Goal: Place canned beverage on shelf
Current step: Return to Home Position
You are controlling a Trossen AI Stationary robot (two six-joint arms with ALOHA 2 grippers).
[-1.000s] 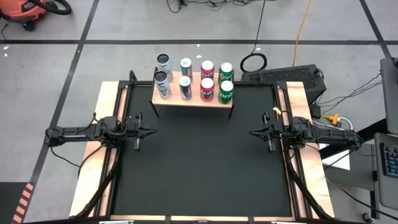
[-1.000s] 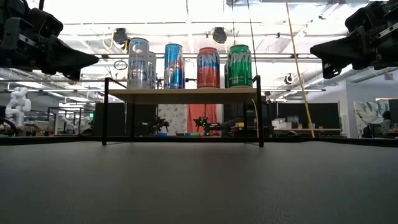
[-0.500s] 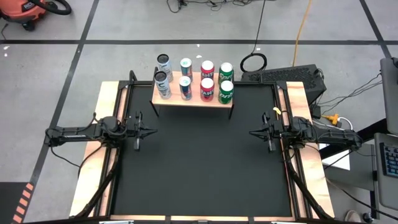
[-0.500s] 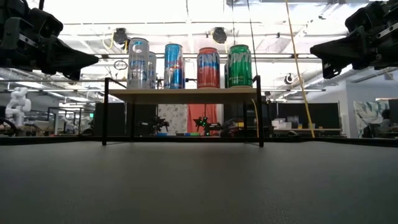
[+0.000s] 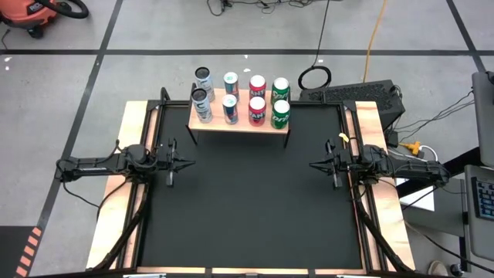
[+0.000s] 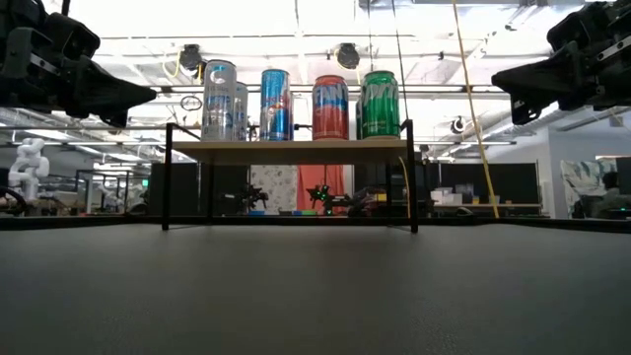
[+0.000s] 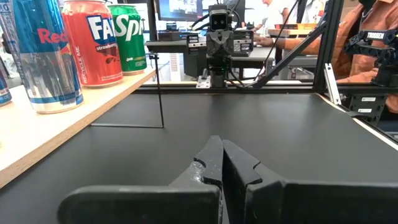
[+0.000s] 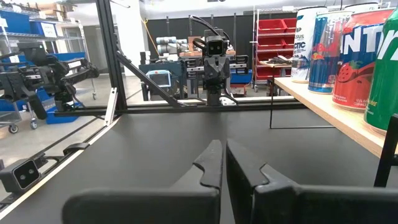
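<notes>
The shelf (image 5: 239, 122), a light-wood board on thin black legs, stands at the table's far edge. Several cans stand upright on it in two rows: silver (image 5: 202, 106), blue (image 5: 230, 109), red (image 5: 257, 111) and green (image 5: 280, 113), from left to right. The low view shows them as silver (image 6: 219, 101), blue (image 6: 276, 105), red (image 6: 330, 106) and green (image 6: 380, 104). My left gripper (image 5: 189, 163) hangs shut above the mat at the table's left, pointing level toward the middle. My right gripper (image 5: 312, 164) is shut at the table's right, facing it. Neither holds anything.
The black mat (image 5: 247, 201) stretches bare between the two arms and toward the near edge. Wooden strips (image 5: 116, 193) and black frame rails run along both sides. A dark box (image 5: 351, 94) and a cable loop (image 5: 315, 77) lie beyond the far right corner.
</notes>
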